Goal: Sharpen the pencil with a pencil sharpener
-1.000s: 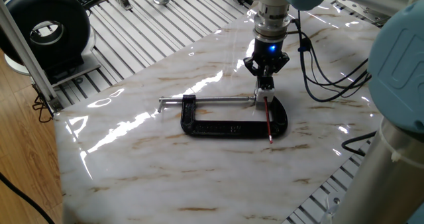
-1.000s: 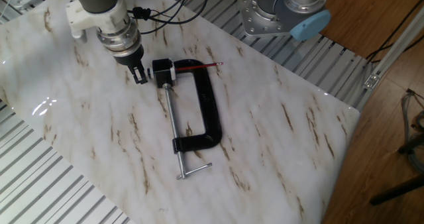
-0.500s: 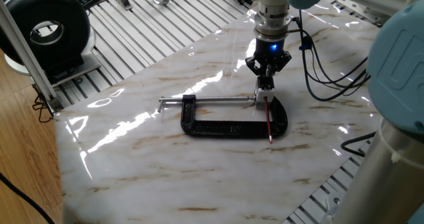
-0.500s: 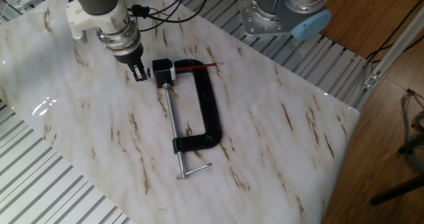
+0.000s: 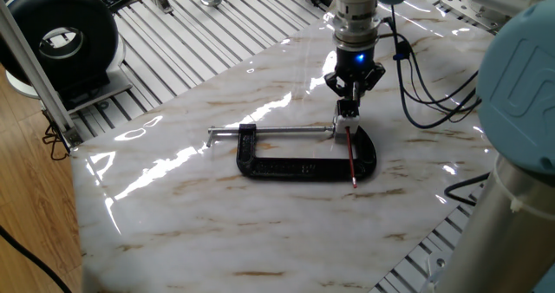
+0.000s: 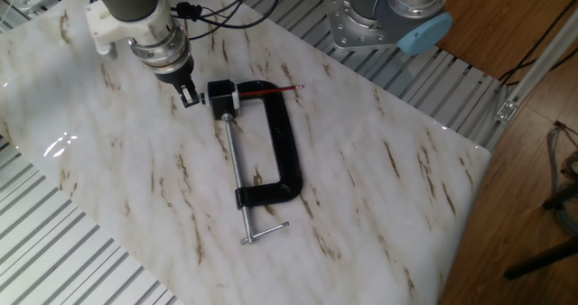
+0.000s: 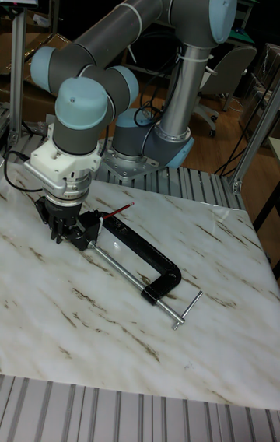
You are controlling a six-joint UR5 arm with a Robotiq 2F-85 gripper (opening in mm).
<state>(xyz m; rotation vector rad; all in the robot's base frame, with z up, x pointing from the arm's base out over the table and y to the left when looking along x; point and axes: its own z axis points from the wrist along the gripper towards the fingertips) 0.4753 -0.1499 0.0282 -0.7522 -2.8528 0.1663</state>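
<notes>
The pencil [image 5: 350, 157] lies across the end of the black clamp [image 5: 303, 166] on the marble tabletop [image 5: 191, 206], its far end pushed into the pencil sharpener [image 6: 222, 97], which the clamp's screw rod [image 6: 237, 166] appears to pin against the frame. So the pencil seems to be already seated in the sharpener, and the clamp holds the little block in place.

The gripper [image 6: 189, 97] hangs just beside the sharpener, on the side away from the pencil, a little above the tabletop. Its jaws hold nothing; whether they are shut or slightly apart is too fine a matter to judge with certainty. In the tall view the gripper [image 7: 64, 232] sits close to the clamp's end, with the red pencil [image 7: 118, 212] poking out beyond it.

As I judge it, the setting up is done, but the sharpening itself is not finished: the sharpener's crank must be turned while the pencil stays put. Whether the tip is already cut cannot be seen.
</notes>
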